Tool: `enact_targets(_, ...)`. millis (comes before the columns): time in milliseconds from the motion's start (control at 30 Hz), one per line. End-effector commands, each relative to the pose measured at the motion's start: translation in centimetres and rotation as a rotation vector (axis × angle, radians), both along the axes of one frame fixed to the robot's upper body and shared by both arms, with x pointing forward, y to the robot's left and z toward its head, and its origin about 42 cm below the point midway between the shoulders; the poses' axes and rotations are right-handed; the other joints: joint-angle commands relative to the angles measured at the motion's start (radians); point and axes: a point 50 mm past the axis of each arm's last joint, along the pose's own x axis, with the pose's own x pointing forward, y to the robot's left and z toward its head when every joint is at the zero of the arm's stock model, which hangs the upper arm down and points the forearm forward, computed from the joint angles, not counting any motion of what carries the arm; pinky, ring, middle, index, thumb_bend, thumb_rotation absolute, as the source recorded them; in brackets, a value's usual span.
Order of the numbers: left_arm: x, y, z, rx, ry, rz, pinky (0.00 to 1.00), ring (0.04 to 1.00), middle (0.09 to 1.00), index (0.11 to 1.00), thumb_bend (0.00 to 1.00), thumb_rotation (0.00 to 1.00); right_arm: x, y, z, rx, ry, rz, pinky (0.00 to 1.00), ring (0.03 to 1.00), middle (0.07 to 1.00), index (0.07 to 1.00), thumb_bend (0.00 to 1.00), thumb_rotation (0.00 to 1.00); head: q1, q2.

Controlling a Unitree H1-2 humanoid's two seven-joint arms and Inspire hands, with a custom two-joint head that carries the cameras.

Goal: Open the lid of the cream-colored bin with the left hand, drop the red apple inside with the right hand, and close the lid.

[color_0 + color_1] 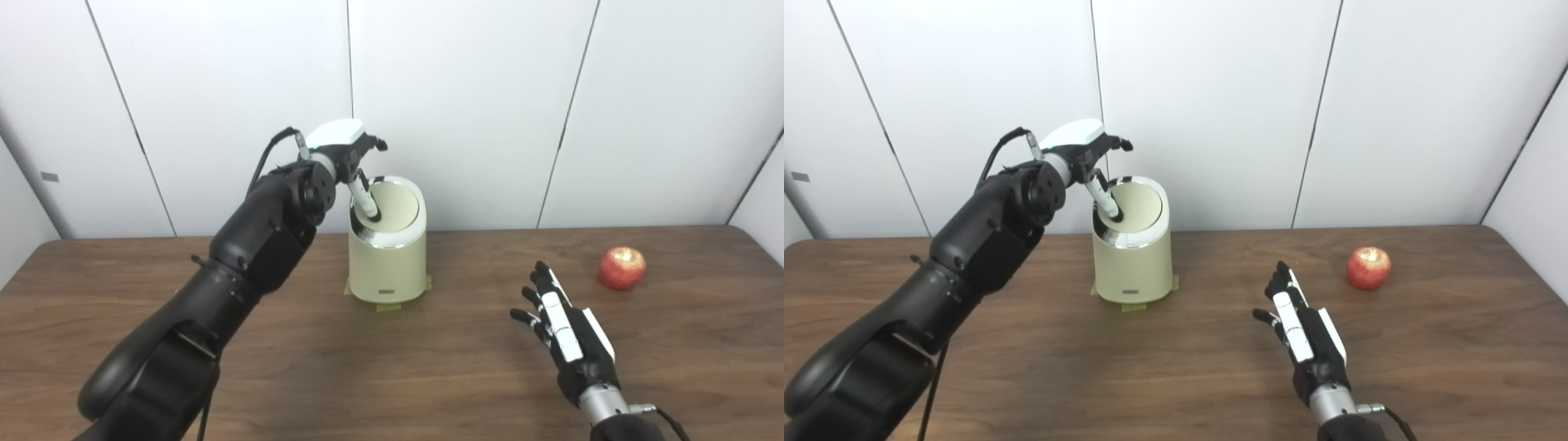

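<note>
The cream-colored bin (387,269) stands at the back middle of the table, its round lid (398,205) set in a chrome ring and tilted toward me. My left hand (343,144) hovers over the bin's left rim. One of its fingers (364,202) points down and presses the lid's near-left edge, while the others stretch out to the right and hold nothing. The red apple (622,267) lies on the table at the far right. My right hand (1304,334) hovers open above the table, left of the apple and apart from it.
The brown wooden table (429,373) runs across the whole view, its back edge against white wall panels. Pieces of tape (388,306) stick out from under the bin's base. My left arm (245,263) reaches diagonally over the table's left half.
</note>
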Motion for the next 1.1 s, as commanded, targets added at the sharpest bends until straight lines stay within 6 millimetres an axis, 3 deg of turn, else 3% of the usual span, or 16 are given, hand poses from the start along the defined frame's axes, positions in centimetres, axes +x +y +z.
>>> enact_targets(0, 0.3, -0.8, 1.3, 0.031, -0.059, -0.022, 0.79, 0.890, 0.920, 0.878, 0.88, 0.00, 0.4, 0.3, 2.2, -0.010, -0.096, 0.006, 0.82, 0.956, 0.998, 1.000, 0.56, 0.91, -0.002, 0.001)
enact_targets(133, 0.4, -1.1, -0.2, 0.038, -0.039, -0.032, 0.85, 0.911, 0.919, 0.880, 0.87, 0.00, 0.5, 0.1, 2.0, -0.013, -0.096, 0.000, 0.82, 0.957, 1.000, 1.000, 0.57, 0.91, -0.003, 0.002)
enact_targets(267, 0.4, -1.4, 0.3, 0.024, -0.034, -0.045, 0.85, 0.915, 0.925, 0.892, 0.84, 0.00, 0.6, -0.1, 2.0, -0.010, -0.096, -0.002, 0.82, 0.956, 1.000, 1.000, 0.57, 0.90, -0.001, 0.002)
enact_targets(700, -1.6, -1.4, 10.3, -0.107, -0.157, -0.075, 0.83, 0.944, 0.947, 0.894, 0.84, 0.00, 1.2, 0.1, 1.9, 0.000, -0.099, 0.004, 0.83, 0.952, 0.995, 1.000, 0.56, 0.89, 0.010, -0.011)
enact_targets(833, -2.5, -1.3, 11.4, -0.115, -0.171, -0.093, 0.80, 0.931, 0.937, 0.894, 0.84, 0.00, 1.2, 0.0, 1.8, -0.003, -0.103, 0.010, 0.83, 0.952, 0.996, 1.000, 0.56, 0.90, 0.010, -0.011)
enact_targets(1067, -2.9, -1.3, 11.4, -0.099, -0.176, -0.103, 0.78, 0.909, 0.925, 0.886, 0.84, 0.00, 1.0, 0.1, 2.0, 0.005, -0.098, 0.014, 0.83, 0.951, 0.997, 1.000, 0.56, 0.88, 0.005, -0.001)
